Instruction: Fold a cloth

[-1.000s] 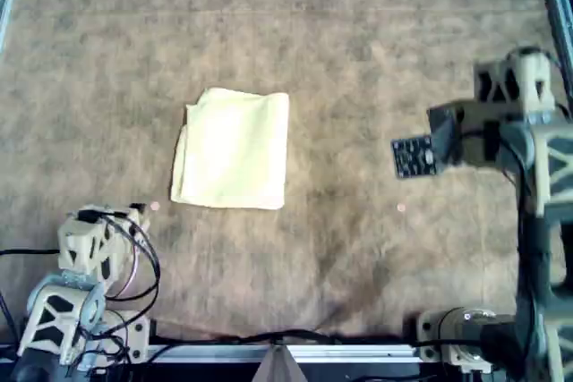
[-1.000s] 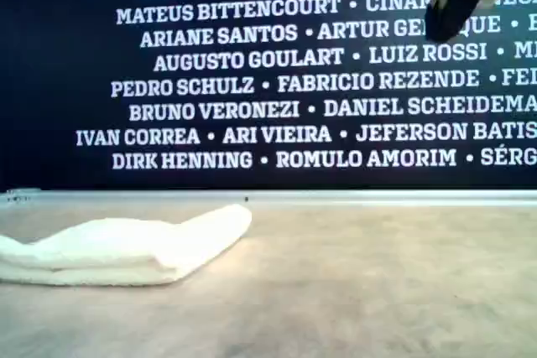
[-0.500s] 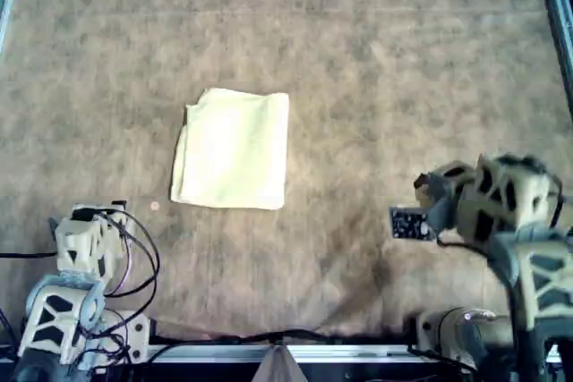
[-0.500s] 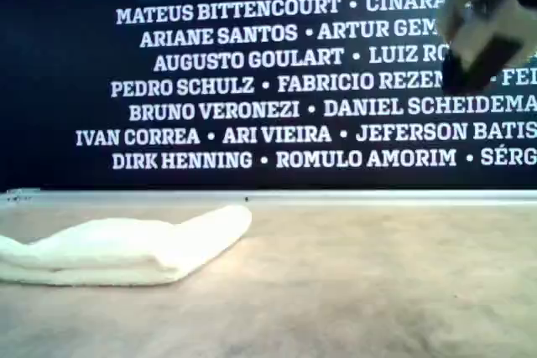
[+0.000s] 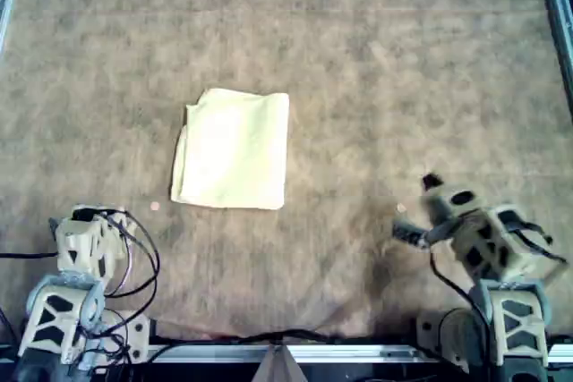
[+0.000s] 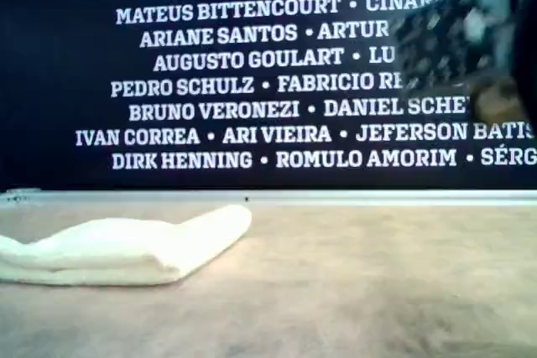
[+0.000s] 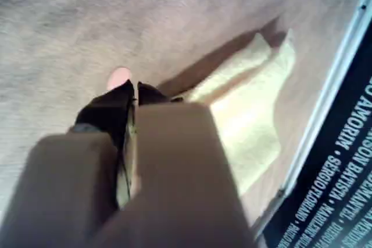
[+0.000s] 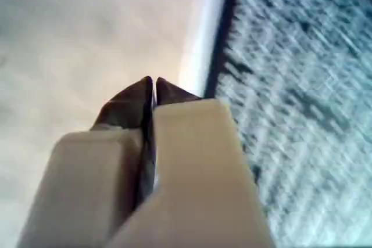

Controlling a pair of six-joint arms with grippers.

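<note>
Lying folded on the mat [image 5: 403, 60], the cloth [image 5: 233, 149] looks finished; both grippers' jaws closed, empty, apart.

A mottled brown mat [image 5: 376, 69] covers the whole work surface. The folded cloth [image 5: 233, 149] lies flat on it, well apart from both grippers.

Soft matt cloth [image 5: 233, 149]; rough felt mat [image 5: 403, 69].
</note>
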